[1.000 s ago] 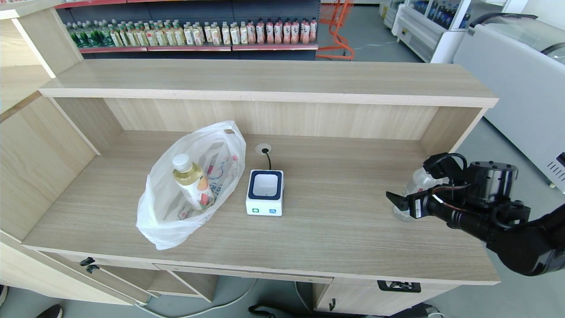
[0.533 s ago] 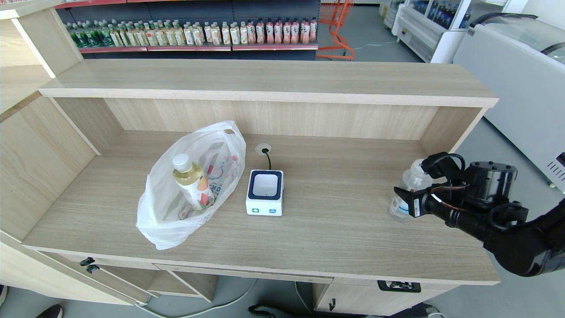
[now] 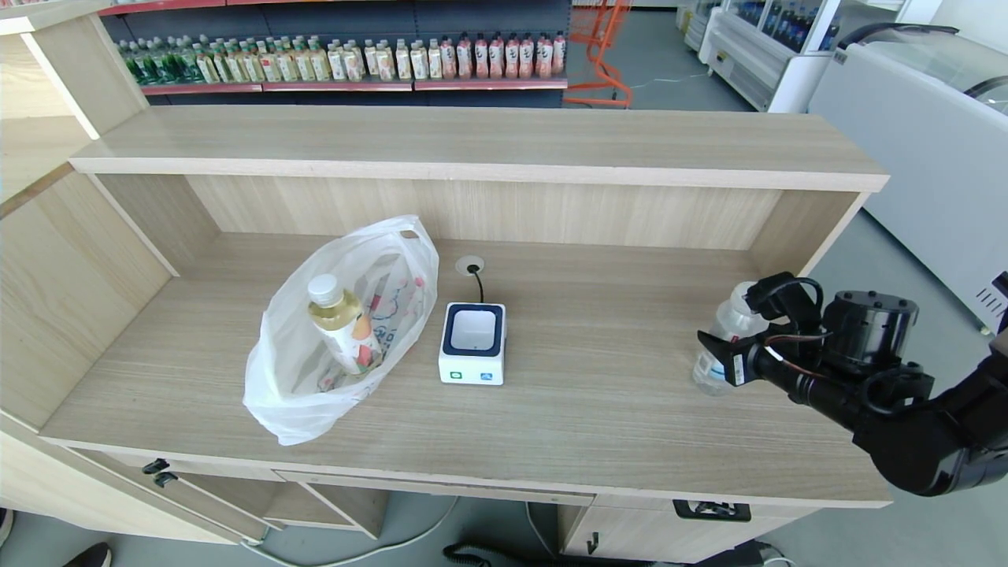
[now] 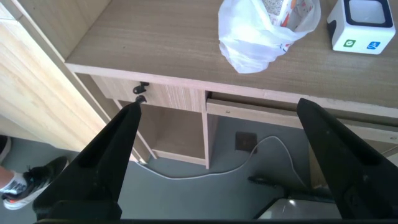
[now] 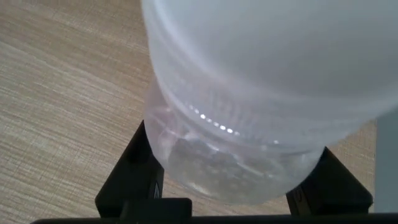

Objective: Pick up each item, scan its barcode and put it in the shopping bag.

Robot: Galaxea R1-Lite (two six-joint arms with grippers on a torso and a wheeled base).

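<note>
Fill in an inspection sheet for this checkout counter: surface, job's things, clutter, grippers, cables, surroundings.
Surface: wooden counter, flat.
Job's things: shopping bag open, tea bottle inside; scanner beside it; water bottle near the right end.
Clutter: nothing seen.
Grippers: right gripper shut on the water bottle; left gripper open, above the counter's front edge.
Cables: scanner cable enters a counter hole; white cable on the floor.
Surroundings: drinks shelf, chest freezer.

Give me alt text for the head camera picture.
The right gripper grips a clear bottle at the right end of the wooden counter. A scanner sits mid-counter, beside a white shopping bag holding a tea bottle.
</note>
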